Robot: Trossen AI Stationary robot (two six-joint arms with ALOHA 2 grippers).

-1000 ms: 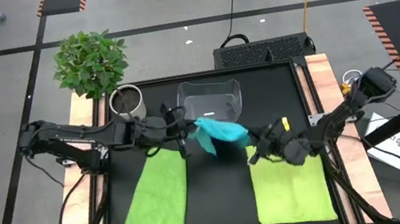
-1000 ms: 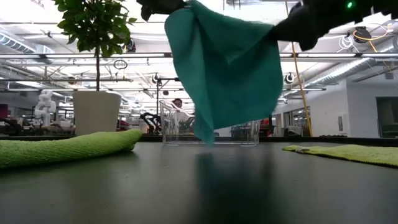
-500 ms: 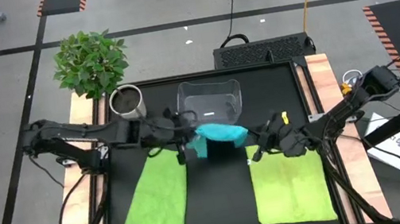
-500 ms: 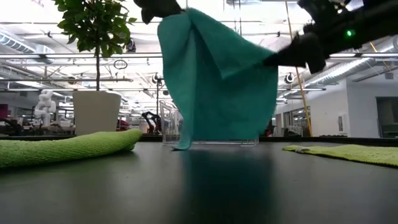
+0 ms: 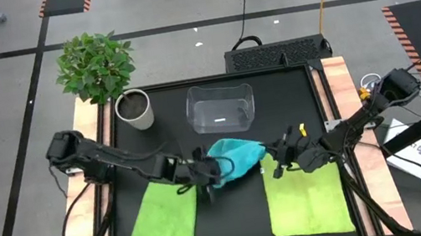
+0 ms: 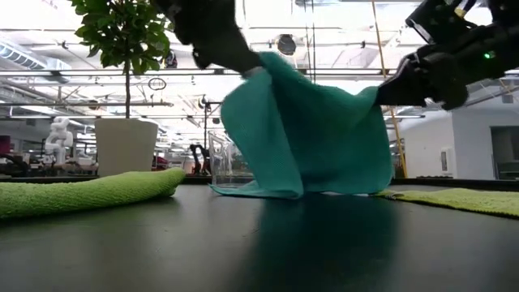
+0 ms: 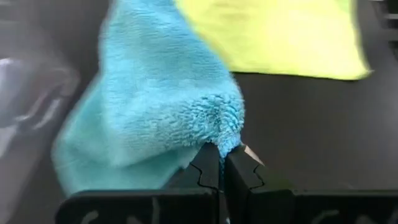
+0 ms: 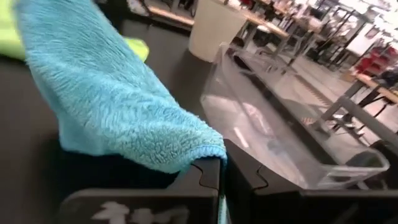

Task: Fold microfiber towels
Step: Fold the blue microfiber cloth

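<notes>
Nearest, two lime-green towels [image 5: 163, 220] [image 5: 306, 199] lie flat at either side of the black surface [image 5: 236, 224], leaving a bare lane between them. Above that lane the turquoise towel [image 5: 234, 158] hangs, its lower edge on the surface. The left gripper [image 5: 209, 171] and right gripper [image 5: 278, 160] each have their fingers clenched on an upper corner. Beyond stand the clear plastic bin [image 5: 220, 106] and a potted plant [image 5: 100, 72].

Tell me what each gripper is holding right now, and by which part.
Both hold the turquoise towel: the left gripper and the right gripper are each shut on a corner, its lower edge on the table.
</notes>
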